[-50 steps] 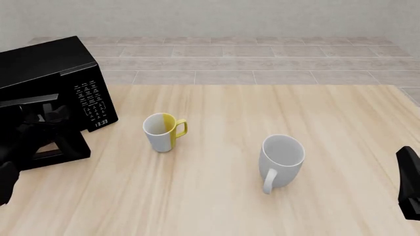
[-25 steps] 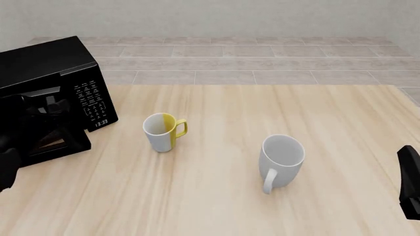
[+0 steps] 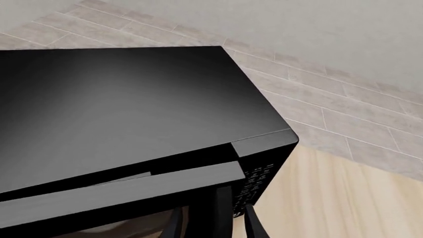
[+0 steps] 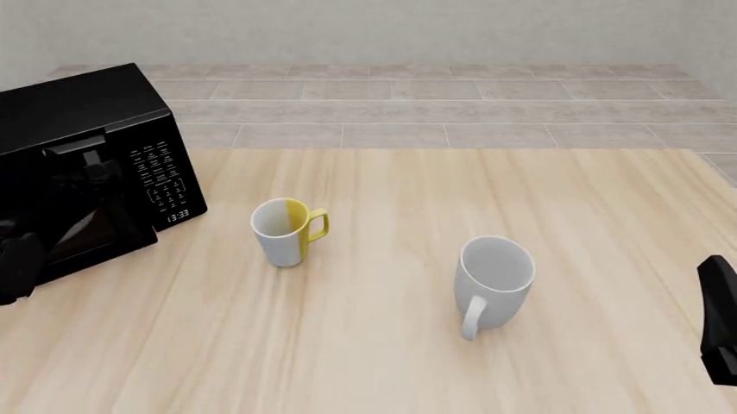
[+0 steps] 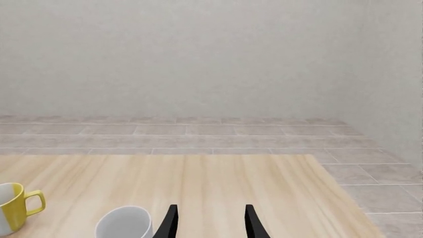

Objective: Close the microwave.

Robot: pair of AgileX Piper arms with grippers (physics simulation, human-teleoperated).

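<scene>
On the counter's (image 4: 461, 190) far left corner sits the microwave (image 4: 81, 112), a big glossy black box whose door (image 4: 69, 216) looks almost home, though from the left wrist view a thin dark seam shows between the door's top edge and the body, so I would judge it not quite latched. Pressed up against that door is the left end effector (image 3: 213, 225); its two fingers stand a little apart with the door's handle between them, and in the front view it is black on black, so exactly where it touches is hard to say. Too light a last push, I think, would leave the door ajar; one given off-centre or too hard could shove the whole box along the wood or twist it, since nothing braces it from behind. Fingers could also slip off the door's edge toward the button panel (image 4: 161, 177). Well apart from all this, the larger white mug (image 4: 495, 280) and the smaller yellow-and-white mug (image 4: 282, 228) are at little risk unless the box slides far. Over at the near right edge, the right end effector (image 5: 210, 223) hangs idle, fingers parted and gripping nothing.
</scene>
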